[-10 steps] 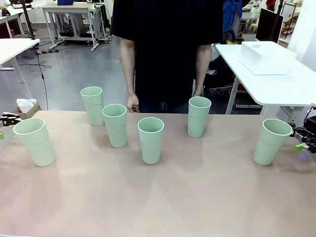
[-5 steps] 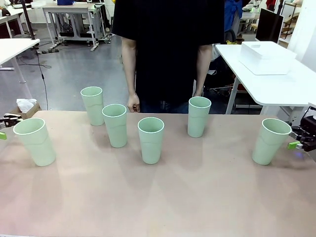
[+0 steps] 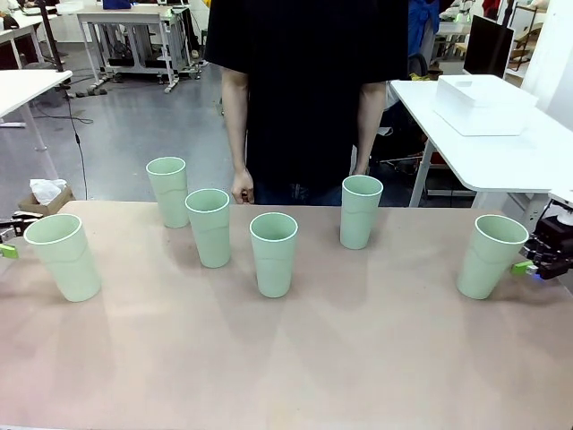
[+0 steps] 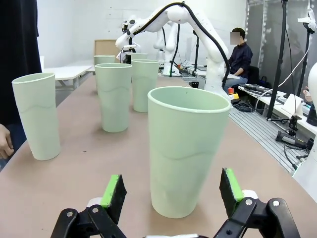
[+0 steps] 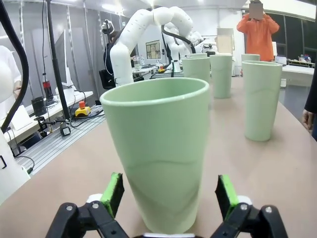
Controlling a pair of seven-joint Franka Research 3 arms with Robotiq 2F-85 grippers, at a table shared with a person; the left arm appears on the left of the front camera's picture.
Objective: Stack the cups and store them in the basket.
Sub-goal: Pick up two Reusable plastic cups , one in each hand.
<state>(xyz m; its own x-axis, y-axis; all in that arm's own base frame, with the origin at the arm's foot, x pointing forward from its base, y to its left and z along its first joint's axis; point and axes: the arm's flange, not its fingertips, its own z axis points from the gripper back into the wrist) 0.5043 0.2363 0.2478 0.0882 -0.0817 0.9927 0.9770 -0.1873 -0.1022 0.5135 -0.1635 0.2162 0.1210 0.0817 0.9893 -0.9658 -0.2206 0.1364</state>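
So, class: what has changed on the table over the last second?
Both pincers crept inward: the right pincer toward the rightmost cup, the left pincer toward the leftmost cup. Both are open, gripping nothing. All six cups stayed put.

The left gripper [image 4: 172, 191] has its jaws spread wide, one green pad [image 4: 113, 191] on each side of the nearest cup [image 4: 185, 148]. This cup stands upright on the brown table [image 4: 74, 183], apart from the left pad and just beside the right one. Five more mint-green cups [image 4: 114, 96] stand upright farther along the table, and a person's hand [image 4: 5, 141] shows at the left edge.
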